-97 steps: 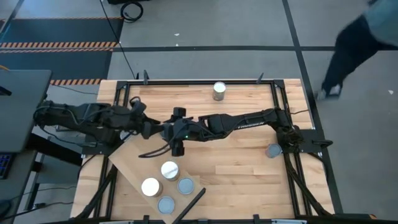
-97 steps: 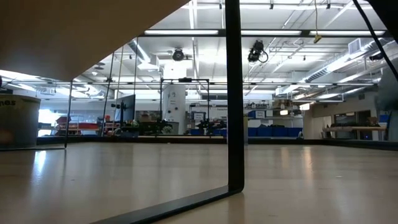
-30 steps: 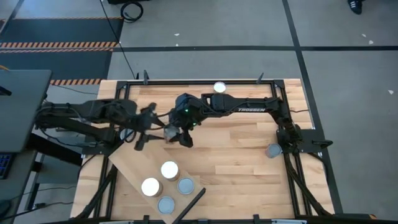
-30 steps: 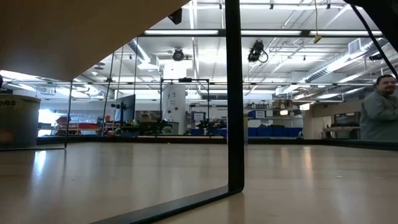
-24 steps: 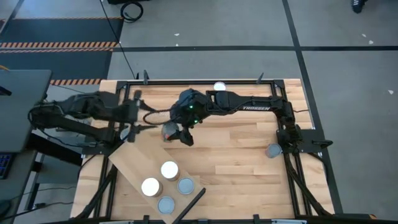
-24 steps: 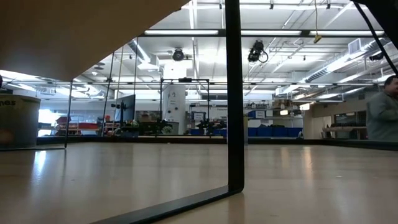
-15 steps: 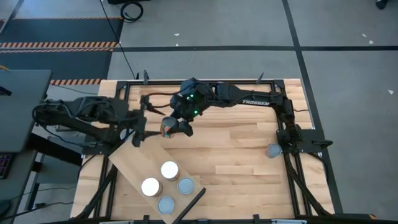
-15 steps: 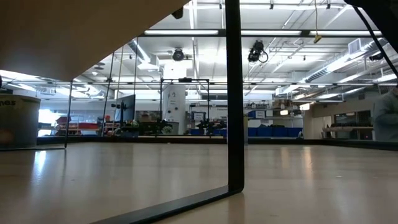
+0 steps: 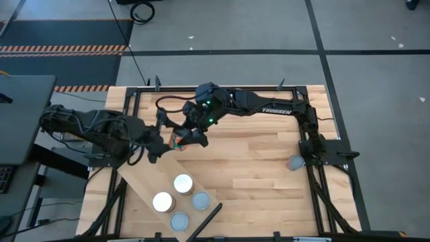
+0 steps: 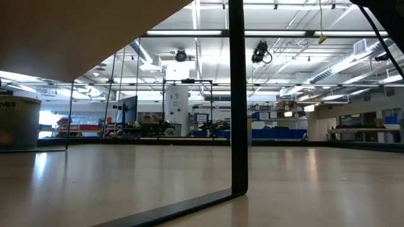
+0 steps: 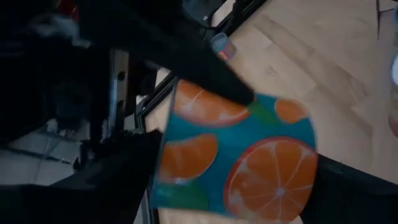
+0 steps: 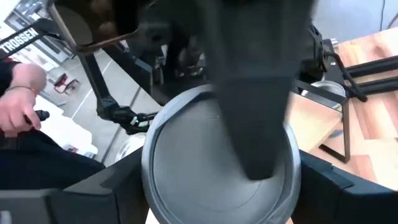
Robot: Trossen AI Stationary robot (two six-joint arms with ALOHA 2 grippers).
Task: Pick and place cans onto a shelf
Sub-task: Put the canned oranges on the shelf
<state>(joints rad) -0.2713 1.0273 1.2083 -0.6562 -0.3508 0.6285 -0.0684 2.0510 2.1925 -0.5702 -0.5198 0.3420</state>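
My right gripper (image 9: 181, 138) is shut on a can with a teal label printed with orange slices (image 11: 236, 155), held over the table's middle left, just beyond the shelf's far end. My left gripper (image 9: 161, 144) is open right beside it, one finger at each end of the can (image 9: 177, 141). The shelf (image 9: 151, 176), a pale plank with a dark bar (image 9: 209, 216) at its near end, lies slantwise at the near left. Several cans stand on it: two white-topped (image 9: 183, 183) (image 9: 162, 202) and two grey-blue (image 9: 200, 200) (image 9: 179, 221). My right gripper pinches the can's curved side between its two fingers; one finger (image 11: 211, 81) lies along the label. The can's round grey end (image 12: 186, 162) faces the right wrist camera. The can is lifted clear of the table, on its side. My left gripper: I cannot tell whether its fingers (image 11: 118, 168) touch the can's ends.
Another can (image 9: 294, 163) lies at the table's right edge by the right arm's base. A black frame (image 9: 215, 87) rims the table. A person's hand (image 12: 18, 81) shows beyond the table. Bare tabletop (image 9: 255, 175) lies to the right of the shelf.
My left gripper drew back toward the table's far left, then came back to the can and now stands around it. My right gripper has turned and risen slightly with the can, which stays lifted.
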